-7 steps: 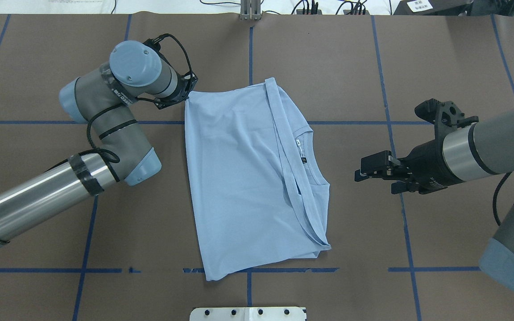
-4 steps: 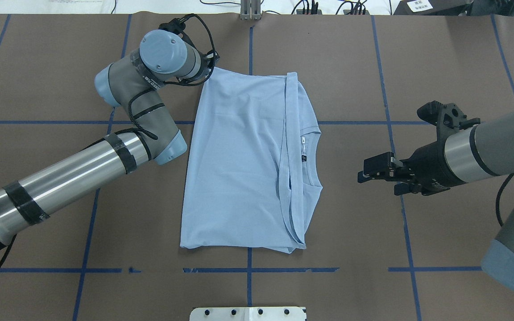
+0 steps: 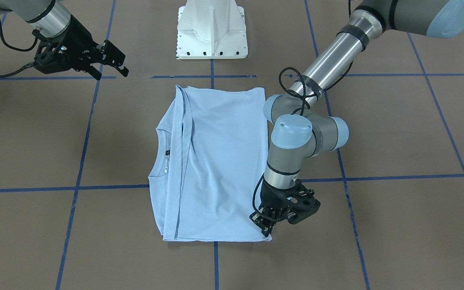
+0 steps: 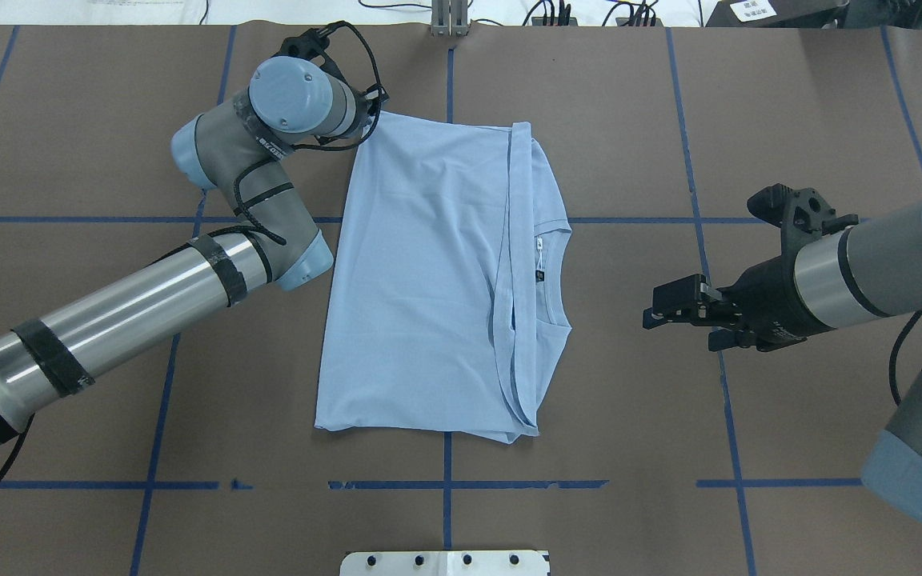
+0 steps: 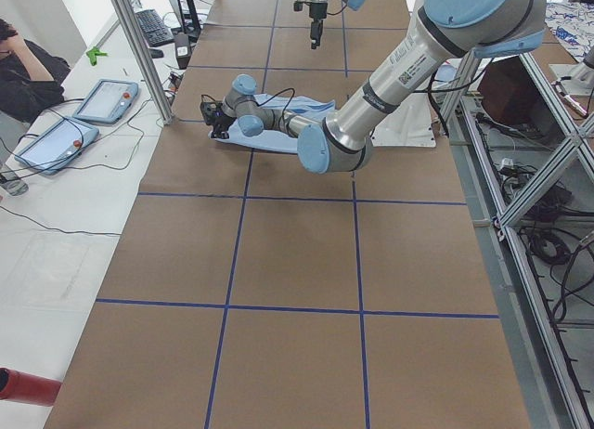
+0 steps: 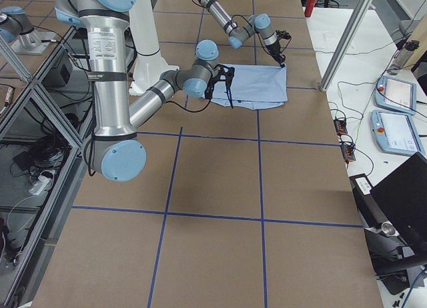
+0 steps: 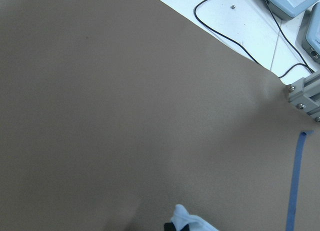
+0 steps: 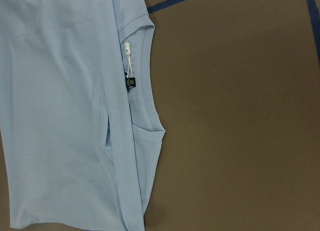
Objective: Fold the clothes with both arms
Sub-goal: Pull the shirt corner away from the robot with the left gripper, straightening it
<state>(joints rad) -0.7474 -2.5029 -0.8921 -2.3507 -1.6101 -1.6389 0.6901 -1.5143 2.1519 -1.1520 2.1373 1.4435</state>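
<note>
A brown paper-covered table [image 4: 789, 120] crossed by blue tape lines fills my screens, and the shirt [image 4: 421, 280] lies flat at its middle as a tall, narrow oblong. From what I can see, the first folds are in: one side is turned over onto the body, its hem running as a band the length of the garment, and the collar [image 8: 145, 76] with its dark label [image 8: 130, 83] peeks out along the right edge. My left gripper [image 3: 267, 230] sits at the shirt's far left corner, clamped on it as best I can judge; the corner rises to the jaws, and a scrap of blue shows at the bottom of the left wrist view. My right gripper [image 4: 653, 308] hangs above bare table, well apart from the shirt on its right, jaws spread and empty. I reckon we are about midway: the oblong wants squaring up, then at least one cross fold using both arms.
</note>
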